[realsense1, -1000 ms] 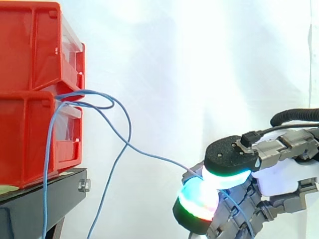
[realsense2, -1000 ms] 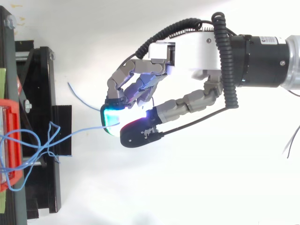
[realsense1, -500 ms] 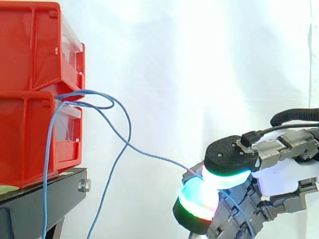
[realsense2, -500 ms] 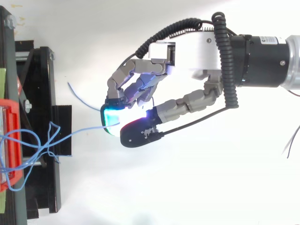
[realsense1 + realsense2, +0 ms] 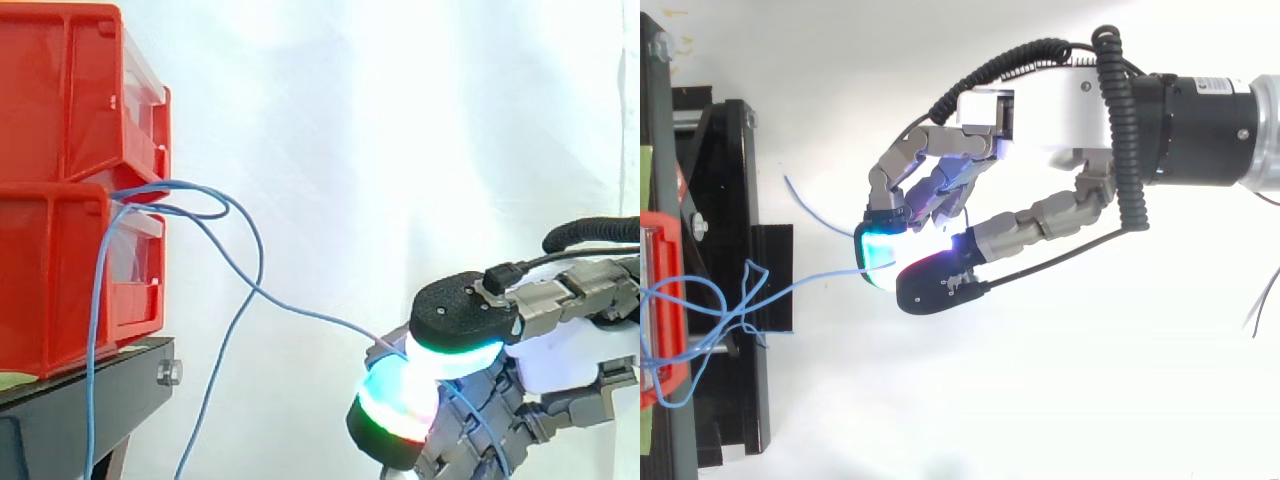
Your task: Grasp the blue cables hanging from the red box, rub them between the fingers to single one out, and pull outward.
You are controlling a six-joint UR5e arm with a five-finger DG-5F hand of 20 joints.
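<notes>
**One strand in the pinch: draw it straight away from the box**

At the left, the red box (image 5: 70, 180) sits on the black stand (image 5: 95, 385). The blue cables (image 5: 235, 300) spill from its front edge, where some loop and tangle and others hang down past the stand. One single strand (image 5: 320, 322) leaves that tangle and slopes down to the right, in a slack curve, into the hand (image 5: 1040, 110). There the fingers (image 5: 395, 405) are closed: a glowing pad and the thumb pad press together with the strand nipped between them, well clear of the box.

From above, a short blue end (image 5: 810, 205) also pokes out of the pads toward the stand. I cannot tell whether it belongs to the same cable or to a second one.

The separating looks largely done, so the step in hand is probably the outward pull. To do it well:

- Hold pad pressure steady so the thin strand cannot slide.
- Pull along the strand's own line, rightward and away from the box.
- Go slowly as the loops at the box mouth tighten, since they could snag and drag other cables out.
</notes>
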